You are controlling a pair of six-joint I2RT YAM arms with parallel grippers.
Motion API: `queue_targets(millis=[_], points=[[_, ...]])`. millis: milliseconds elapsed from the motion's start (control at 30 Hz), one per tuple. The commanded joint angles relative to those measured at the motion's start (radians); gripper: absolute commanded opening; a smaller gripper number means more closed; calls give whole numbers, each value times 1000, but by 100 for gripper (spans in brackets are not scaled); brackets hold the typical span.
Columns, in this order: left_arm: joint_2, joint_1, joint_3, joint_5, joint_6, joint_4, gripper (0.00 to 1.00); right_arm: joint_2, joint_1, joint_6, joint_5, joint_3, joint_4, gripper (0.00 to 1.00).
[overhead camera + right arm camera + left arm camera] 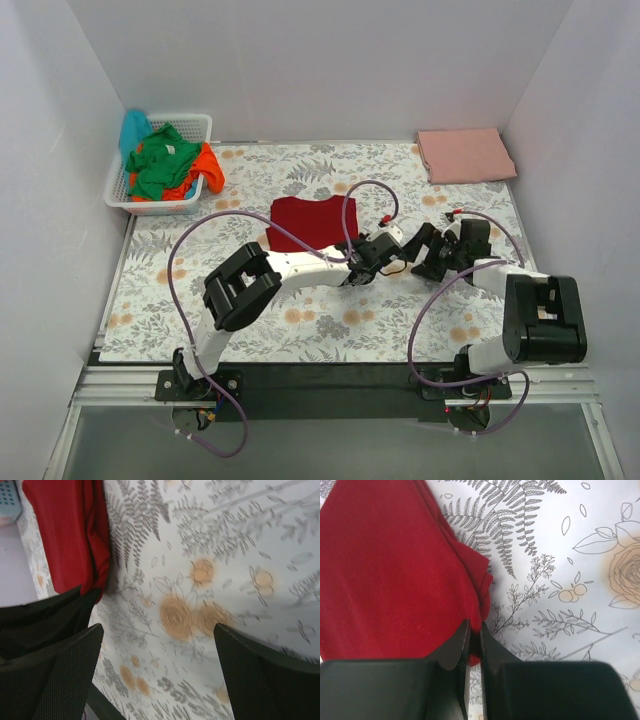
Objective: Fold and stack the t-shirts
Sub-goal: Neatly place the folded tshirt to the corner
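Dark red t-shirt (310, 222) lies flat near the middle of the floral table cover (300, 320), partly folded, with doubled layers along its right edge. Left gripper (474, 630) is pinched tight on that edge at the near corner, and red cloth shows between the jaws. Right gripper (157, 630) has its jaws spread wide and holds nothing. It hangs over bare cover just beside the same edge. Judged step: a fold of the red shirt, grip taken and the lift not yet made. The next move likely calls for passing the pinched edge to the right gripper without dragging the layers beneath. The right arm could take its hold close beside the left gripper. A salmon pink t-shirt (465, 155) lies folded at the far right corner, probably the stack's place. White lattice basket (120, 190) at far left holds green (160, 165), orange (205, 170) and turquoise (133, 125) shirts, unfolded. The cover lies smooth. Plain white walls (300, 60) close in three sides.
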State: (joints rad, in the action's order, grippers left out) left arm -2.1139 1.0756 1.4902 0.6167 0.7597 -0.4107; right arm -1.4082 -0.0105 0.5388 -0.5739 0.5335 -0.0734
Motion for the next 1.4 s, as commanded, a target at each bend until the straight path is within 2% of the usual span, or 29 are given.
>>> queue_targets(millis=[0, 200, 433, 533, 733, 767, 833, 867, 933, 1067, 1100, 1233, 1267, 1300, 1333, 1367], points=[[137, -3, -27, -35, 59, -2, 0, -81, 62, 137, -47, 20, -228, 98], [166, -3, -36, -55, 73, -2, 0, -234, 188, 276, -9, 91, -390, 98], [173, -2, -36, -63, 89, 0, 0, -434, 299, 375, 8, 195, -471, 96], [169, -3, -33, -66, 96, 0, 0, -480, 320, 389, 0, 223, -486, 89], [157, -2, -18, -78, 110, 3, 2, -515, 333, 356, -35, 240, -486, 56], [154, -2, -15, -80, 115, 3, 6, -517, 331, 345, -41, 243, -486, 42], [147, -3, -11, -75, 118, 0, 13, -522, 330, 313, -50, 247, -483, 24], [147, -3, -8, -69, 124, 1, 16, -522, 328, 305, -58, 253, -483, 10], [152, -11, -8, -69, 136, -5, 29, -528, 323, 274, -60, 261, -479, 1], [180, -32, -10, -97, 173, -22, 56, -540, 285, 202, -79, 296, -439, 1], [190, -39, -24, -100, 185, -22, 67, -548, 274, 179, -83, 328, -419, 1], [262, -127, -62, -127, 237, -62, 76, -569, 218, -17, -67, 483, -152, 1], [293, -155, -67, -139, 251, -83, 77, -575, 208, -66, -25, 521, -76, 1], [366, -290, -118, -162, 307, -114, 80, -606, 189, -302, 85, 721, 134, 1], [367, -292, -143, -172, 308, -114, 82, -606, 188, -304, 86, 723, 189, 1], [399, -330, -177, -179, 319, -108, 83, -615, 182, -357, 168, 773, 240, 1]])
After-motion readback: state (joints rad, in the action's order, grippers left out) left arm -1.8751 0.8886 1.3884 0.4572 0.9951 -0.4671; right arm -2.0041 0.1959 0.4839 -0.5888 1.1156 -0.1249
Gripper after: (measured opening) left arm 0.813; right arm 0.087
